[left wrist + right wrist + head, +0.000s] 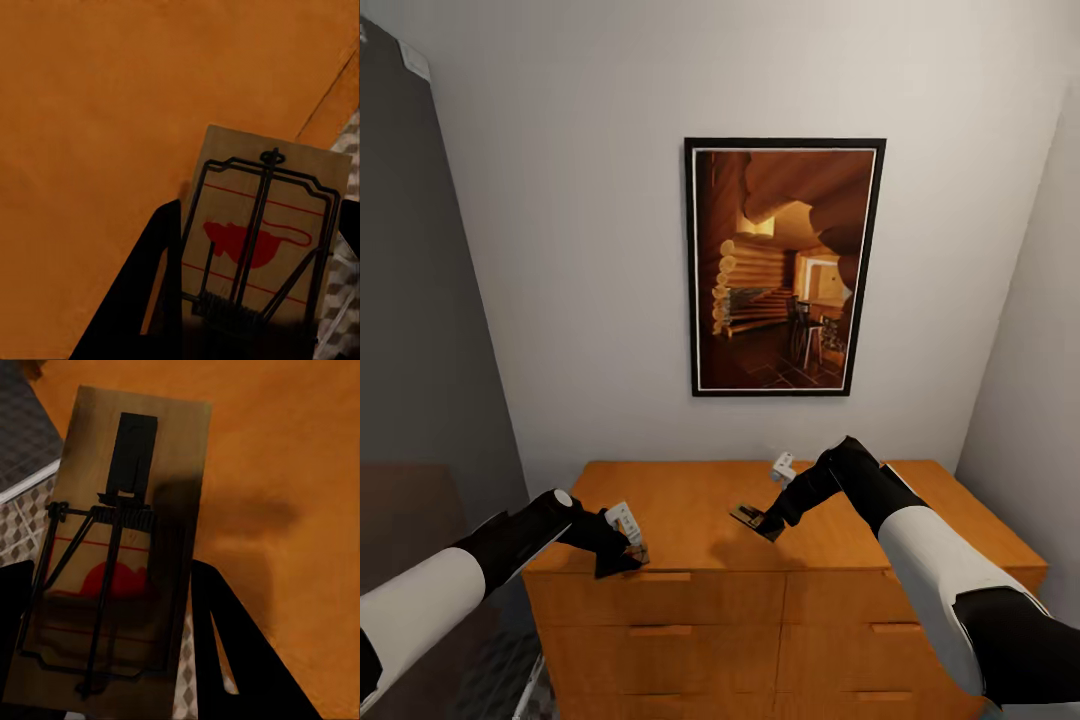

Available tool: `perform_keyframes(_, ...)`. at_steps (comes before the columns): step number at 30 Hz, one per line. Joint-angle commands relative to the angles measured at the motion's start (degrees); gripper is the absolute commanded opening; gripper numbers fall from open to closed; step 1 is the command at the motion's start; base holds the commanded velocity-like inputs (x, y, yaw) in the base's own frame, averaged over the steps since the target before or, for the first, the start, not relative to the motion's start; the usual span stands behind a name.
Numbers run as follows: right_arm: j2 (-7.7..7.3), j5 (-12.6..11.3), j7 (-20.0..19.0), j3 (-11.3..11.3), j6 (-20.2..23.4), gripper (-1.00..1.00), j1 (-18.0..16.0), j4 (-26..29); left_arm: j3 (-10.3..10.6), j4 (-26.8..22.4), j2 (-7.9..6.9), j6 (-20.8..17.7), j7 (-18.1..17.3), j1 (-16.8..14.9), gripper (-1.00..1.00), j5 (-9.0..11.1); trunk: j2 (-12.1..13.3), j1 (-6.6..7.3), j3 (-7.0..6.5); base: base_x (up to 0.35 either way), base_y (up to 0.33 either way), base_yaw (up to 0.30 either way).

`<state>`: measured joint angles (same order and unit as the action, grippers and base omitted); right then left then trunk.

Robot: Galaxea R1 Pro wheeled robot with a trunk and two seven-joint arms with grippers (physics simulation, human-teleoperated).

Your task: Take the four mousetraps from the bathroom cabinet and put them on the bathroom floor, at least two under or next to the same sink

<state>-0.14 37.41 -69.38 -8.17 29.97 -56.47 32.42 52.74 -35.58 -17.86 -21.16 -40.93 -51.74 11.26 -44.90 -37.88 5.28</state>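
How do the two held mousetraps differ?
1. The left end effector holds its mousetrap over the cabinet top's front edge; the right end effector holds its mousetrap mid-top.
2. Left trap is lit, right is shadowed.
Shared: tan board, dark wire, red mark.

No readable text or numbers

No words, brands or digits can be made out. A red mouse-shaped mark between thin red lines is printed on each mousetrap [259, 232] board, partly shadowed on the other mousetrap [112, 562].
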Motion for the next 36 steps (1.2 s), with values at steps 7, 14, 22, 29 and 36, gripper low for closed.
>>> perform_keyframes(7, -0.03, 0.0, -0.3, -0.1, 0.8, -1.0, 0.0, 0.1, 0.3, -0.1, -0.07, -0.5, 0.2, -0.1, -1.0, 0.5, 2.7, 1.56, -1.16, -0.325, -0.166, 0.0)
perform_keyframes(14, -0.03, 0.0, -0.3, -0.1, 0.8, -1.0, 0.0, 0.1, 0.4, -0.1, -0.06, -0.4, 0.2, -0.1, -1.0, 0.5, 5.5, 3.1, -2.41, -0.325, -0.166, 0.0)
perform_keyframes(22, -0.02, 0.0, -0.3, -0.1, 0.8, -1.0, 0.0, 0.1, 0.4, -0.1, 0.0, -0.4, 0.2, -0.1, -1.0, 0.5, 8.7, 4.85, -3.85, -0.325, -0.163, 0.0)
perform_keyframes(29, -0.01, 0.0, -0.3, -0.1, 0.8, -1.0, 0.0, 0.1, 0.4, -0.1, 0.02, -0.4, 0.3, -0.1, -1.0, 0.5, 11.6, 6.39, -5.1, -0.325, -0.162, 0.0)
perform_keyframes(36, -0.03, 0.0, -0.3, -0.1, 0.8, -1.0, 0.0, 0.1, 0.5, -0.1, 0.42, -0.3, 0.3, -0.1, -1.0, 0.5, 14.4, 7.93, -6.36, -0.325, -0.162, 0.0)
